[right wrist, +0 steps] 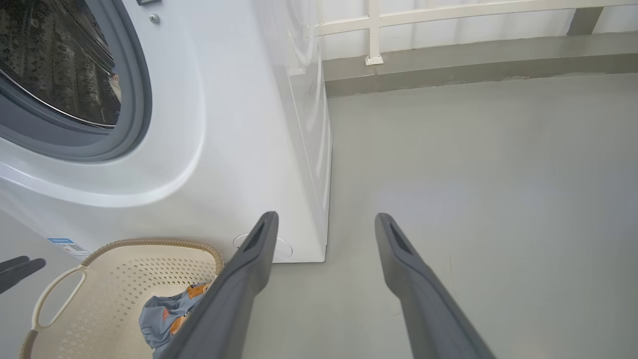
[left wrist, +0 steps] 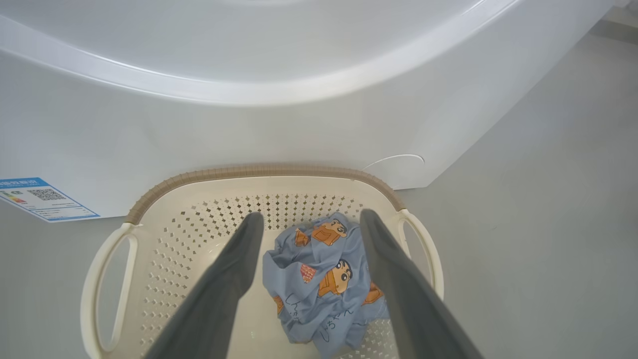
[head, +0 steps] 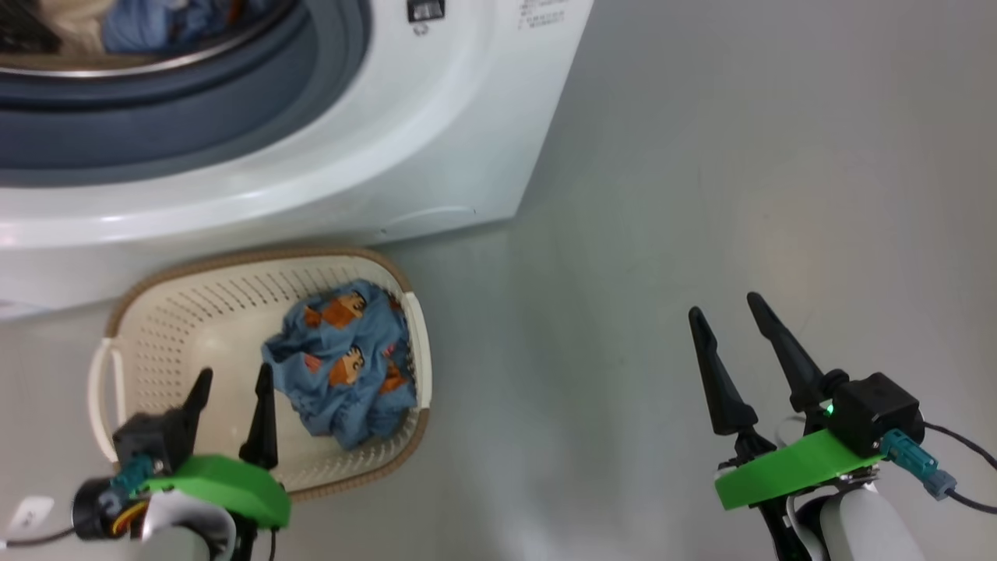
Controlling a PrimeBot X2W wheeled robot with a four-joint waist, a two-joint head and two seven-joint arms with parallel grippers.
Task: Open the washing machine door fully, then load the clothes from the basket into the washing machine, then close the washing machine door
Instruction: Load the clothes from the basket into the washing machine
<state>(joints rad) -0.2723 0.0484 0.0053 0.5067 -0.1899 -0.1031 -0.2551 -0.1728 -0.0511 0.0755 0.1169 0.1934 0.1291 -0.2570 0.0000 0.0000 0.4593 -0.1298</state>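
The washing machine (head: 436,132) stands at the upper left with its drum mouth uncovered; cream and blue fabric (head: 117,27) lie inside the drum. Its door is out of view. Below it on the floor sits the cream basket (head: 156,327), and in its right half lies the blue garment (head: 347,366) printed with orange-brown figures. My left gripper (head: 234,382) hovers open above the basket's left-front part, just left of the garment. In the left wrist view the left gripper (left wrist: 311,214) frames the blue garment (left wrist: 324,279) between open fingers. My right gripper (head: 728,308) hangs open over bare floor, holding nothing.
Grey-blue seal (right wrist: 134,99) rings the drum opening. A blue label sticker (left wrist: 45,199) sits low on the machine's front. A white railing (right wrist: 448,15) and a kerb line the far wall. Grey floor (head: 701,195) stretches to the machine's right.
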